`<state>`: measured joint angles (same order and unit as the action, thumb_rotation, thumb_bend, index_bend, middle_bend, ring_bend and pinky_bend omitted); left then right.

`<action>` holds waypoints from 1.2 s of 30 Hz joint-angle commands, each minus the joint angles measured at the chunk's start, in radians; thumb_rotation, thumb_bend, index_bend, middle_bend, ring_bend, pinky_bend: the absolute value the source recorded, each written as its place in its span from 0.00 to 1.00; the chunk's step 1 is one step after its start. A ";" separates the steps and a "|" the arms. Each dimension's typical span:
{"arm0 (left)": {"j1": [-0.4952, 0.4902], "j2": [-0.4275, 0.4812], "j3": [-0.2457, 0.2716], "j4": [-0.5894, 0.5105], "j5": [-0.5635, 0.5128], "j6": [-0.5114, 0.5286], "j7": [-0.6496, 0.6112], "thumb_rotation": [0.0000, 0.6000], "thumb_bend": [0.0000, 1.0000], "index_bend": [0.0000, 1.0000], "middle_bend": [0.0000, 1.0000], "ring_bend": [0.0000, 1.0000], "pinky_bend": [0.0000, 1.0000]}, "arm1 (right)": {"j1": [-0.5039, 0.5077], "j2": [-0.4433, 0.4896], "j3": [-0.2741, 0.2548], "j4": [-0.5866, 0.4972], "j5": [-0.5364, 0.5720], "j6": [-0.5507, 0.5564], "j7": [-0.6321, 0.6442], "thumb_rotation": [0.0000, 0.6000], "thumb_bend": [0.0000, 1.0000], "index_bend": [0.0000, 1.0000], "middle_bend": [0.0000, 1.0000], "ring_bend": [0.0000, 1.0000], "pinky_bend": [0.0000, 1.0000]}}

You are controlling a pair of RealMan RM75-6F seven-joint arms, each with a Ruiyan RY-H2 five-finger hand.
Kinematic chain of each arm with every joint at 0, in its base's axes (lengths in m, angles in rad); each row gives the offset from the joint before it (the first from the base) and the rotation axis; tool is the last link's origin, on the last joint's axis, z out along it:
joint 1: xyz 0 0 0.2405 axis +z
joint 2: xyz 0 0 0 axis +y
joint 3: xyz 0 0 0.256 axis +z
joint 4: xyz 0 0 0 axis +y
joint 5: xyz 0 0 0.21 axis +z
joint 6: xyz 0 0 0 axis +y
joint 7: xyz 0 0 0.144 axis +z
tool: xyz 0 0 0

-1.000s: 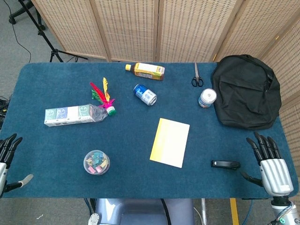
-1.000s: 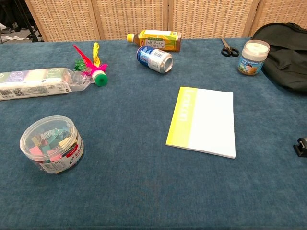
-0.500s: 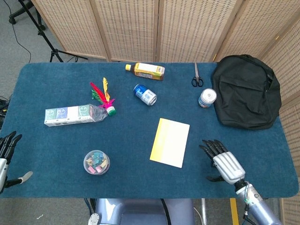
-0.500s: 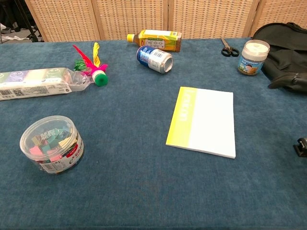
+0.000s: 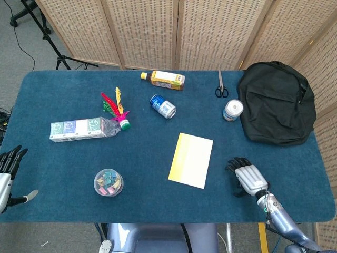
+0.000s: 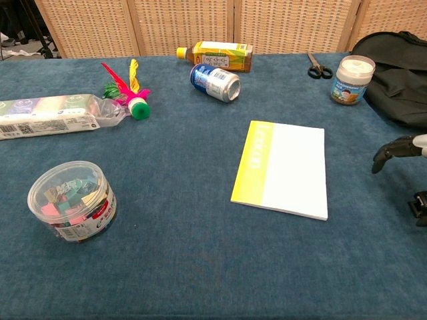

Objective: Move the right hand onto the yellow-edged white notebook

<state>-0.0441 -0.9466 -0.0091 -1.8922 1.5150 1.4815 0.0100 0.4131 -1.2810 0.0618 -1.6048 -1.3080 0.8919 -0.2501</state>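
The right hand is hovering empty, fingers curled downward, with the yellow-edged white notebook lying just to its left, long axis pointing away from the robot; the left hand sits far off. Since half a second ago the right hand is drawing lower and slightly closer

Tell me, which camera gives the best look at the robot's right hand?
The head view: the whole right hand shows, hovering right of the notebook. The chest view catches only its dark fingertips at the frame's right edge.
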 commanded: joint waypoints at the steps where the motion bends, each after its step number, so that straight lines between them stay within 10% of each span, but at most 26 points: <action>1: -0.001 0.001 0.000 -0.001 -0.001 -0.002 -0.002 1.00 0.00 0.00 0.00 0.00 0.00 | 0.005 -0.016 -0.004 0.038 0.032 0.001 -0.043 1.00 0.07 0.36 0.30 0.24 0.15; 8: 0.000 0.003 0.002 -0.003 0.003 0.002 -0.006 1.00 0.00 0.00 0.00 0.00 0.00 | -0.004 -0.054 -0.016 0.116 0.043 0.045 -0.084 1.00 0.42 0.53 0.50 0.47 0.34; 19: -0.002 0.007 0.006 -0.006 0.006 -0.004 -0.012 1.00 0.00 0.00 0.00 0.00 0.00 | -0.015 -0.053 -0.024 0.121 -0.061 0.147 -0.028 1.00 0.51 0.60 0.58 0.53 0.34; 26: -0.003 0.011 0.009 -0.007 0.012 -0.006 -0.020 1.00 0.00 0.00 0.00 0.00 0.00 | 0.082 -0.025 0.071 0.014 -0.061 0.125 -0.101 1.00 0.53 0.60 0.58 0.53 0.34; 36: -0.001 0.036 0.007 -0.004 0.005 -0.004 -0.089 1.00 0.00 0.00 0.00 0.00 0.00 | 0.343 -0.149 0.239 -0.001 0.286 -0.030 -0.426 1.00 0.52 0.60 0.57 0.53 0.34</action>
<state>-0.0452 -0.9159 -0.0014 -1.8987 1.5224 1.4773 -0.0689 0.6649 -1.3705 0.2476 -1.6108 -1.1490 0.9095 -0.5599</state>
